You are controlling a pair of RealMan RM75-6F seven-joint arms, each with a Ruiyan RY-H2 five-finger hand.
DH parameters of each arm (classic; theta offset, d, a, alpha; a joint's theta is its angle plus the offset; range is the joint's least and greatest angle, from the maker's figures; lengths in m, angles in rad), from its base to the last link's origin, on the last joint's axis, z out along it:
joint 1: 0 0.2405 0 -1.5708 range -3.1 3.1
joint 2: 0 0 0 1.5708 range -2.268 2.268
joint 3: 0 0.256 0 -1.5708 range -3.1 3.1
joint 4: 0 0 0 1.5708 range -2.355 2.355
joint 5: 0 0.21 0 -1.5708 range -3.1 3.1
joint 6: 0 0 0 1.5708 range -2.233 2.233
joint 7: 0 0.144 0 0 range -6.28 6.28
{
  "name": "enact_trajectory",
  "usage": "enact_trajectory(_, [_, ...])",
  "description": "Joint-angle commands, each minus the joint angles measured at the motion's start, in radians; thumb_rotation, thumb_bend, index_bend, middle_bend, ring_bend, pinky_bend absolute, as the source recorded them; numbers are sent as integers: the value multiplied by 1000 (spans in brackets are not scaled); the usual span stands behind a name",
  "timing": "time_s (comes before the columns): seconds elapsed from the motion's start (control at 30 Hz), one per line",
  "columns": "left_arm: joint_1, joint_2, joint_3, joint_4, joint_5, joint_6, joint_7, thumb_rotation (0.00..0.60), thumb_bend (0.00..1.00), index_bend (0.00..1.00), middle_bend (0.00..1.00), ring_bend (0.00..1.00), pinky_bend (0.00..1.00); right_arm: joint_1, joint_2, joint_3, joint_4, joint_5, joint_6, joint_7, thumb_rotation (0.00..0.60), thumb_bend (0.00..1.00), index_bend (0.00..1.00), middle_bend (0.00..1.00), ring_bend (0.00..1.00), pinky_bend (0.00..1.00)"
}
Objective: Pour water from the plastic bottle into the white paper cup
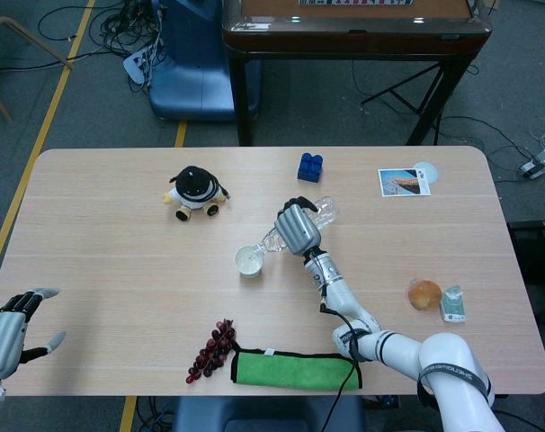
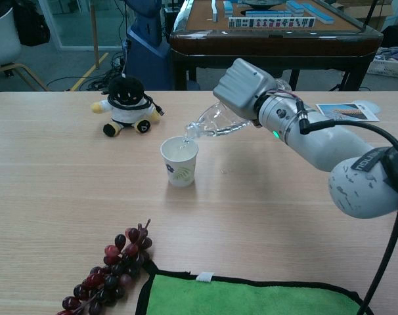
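A white paper cup [image 1: 249, 262] [image 2: 180, 161] with a green print stands upright near the table's middle. My right hand [image 1: 297, 227] [image 2: 243, 86] grips a clear plastic bottle [image 1: 283, 233] [image 2: 212, 123], tilted with its neck down to the left, mouth just over the cup's rim. My left hand [image 1: 7, 329] hovers off the near left edge of the table, fingers spread, holding nothing; the chest view does not show it.
A black-and-white plush toy [image 1: 194, 192] [image 2: 125, 104] sits behind the cup. Dark grapes [image 1: 213, 350] [image 2: 108, 270] and a green cloth [image 1: 294, 370] [image 2: 251, 296] lie near the front edge. A blue block [image 1: 310, 166], a photo card [image 1: 404, 182], a bread bun [image 1: 424, 294] and a small carton [image 1: 451, 304] lie farther off.
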Motion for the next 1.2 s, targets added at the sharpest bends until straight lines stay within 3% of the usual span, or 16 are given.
enact_trajectory(0.03, [0,0,0,0,0,0,-1,600,152,280,304,337,596,-4,-4,7,-3,13,1,9,600,108,694,701,573,636])
enact_trajectory(0.47, [0,0,-1,0,-3,-1,1,600,152,280,304,336,597,-38,-40,44,13,60,19,166,600,108,694,701,573,636])
enact_trajectory(0.73, [-1,4,2,-7,-9,-10,13,600,152,280,304,336,597,-92,-42,90,-16,87,-2,463,600,109,694,701,573,636])
enact_trajectory(1.2, [-3,0,2,-5,-16,-18,24,600,152,280,304,337,596,-176,10,77,-73,-24,-2,993,600,134,694,701,573,636])
